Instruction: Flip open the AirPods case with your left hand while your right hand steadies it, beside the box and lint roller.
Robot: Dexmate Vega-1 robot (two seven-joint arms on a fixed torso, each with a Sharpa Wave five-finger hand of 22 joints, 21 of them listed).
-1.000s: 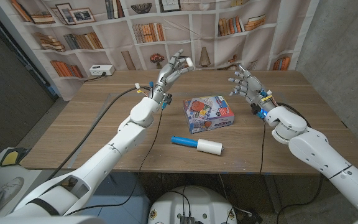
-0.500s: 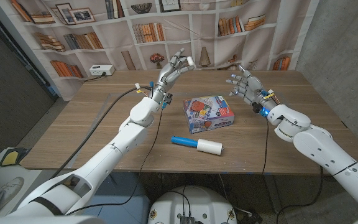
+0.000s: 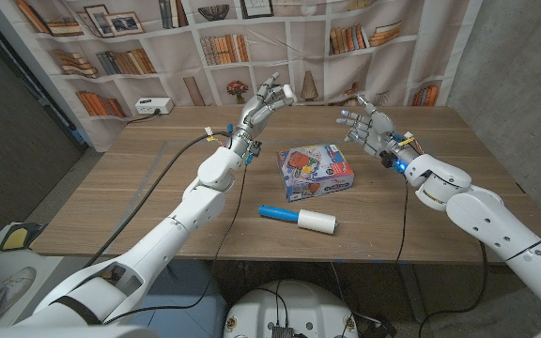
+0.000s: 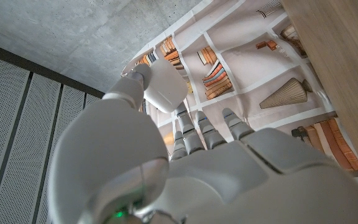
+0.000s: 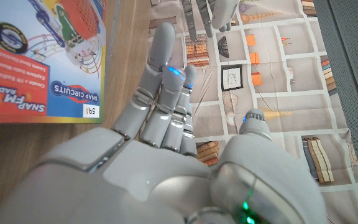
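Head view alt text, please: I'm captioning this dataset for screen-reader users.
Two white robot arms reach over a wooden table: the left robot hand holds a small white AirPods case up in the air, and the right robot hand is raised, open, apart from it. Between them lie a colourful box and a blue-handled lint roller.

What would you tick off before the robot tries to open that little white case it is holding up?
1. Left hand holds the white case at its fingertips, raised above the table: ok.
2. Right hand steadies the case: not ok; it is apart from it, fingers spread, holding nothing.
3. Lid state: cannot tell; the left wrist view shows no seam clearly.
4. Box and lint roller lie on the table below the hands, out of the way: ok.
5. Cables clear of both arms: cannot tell.
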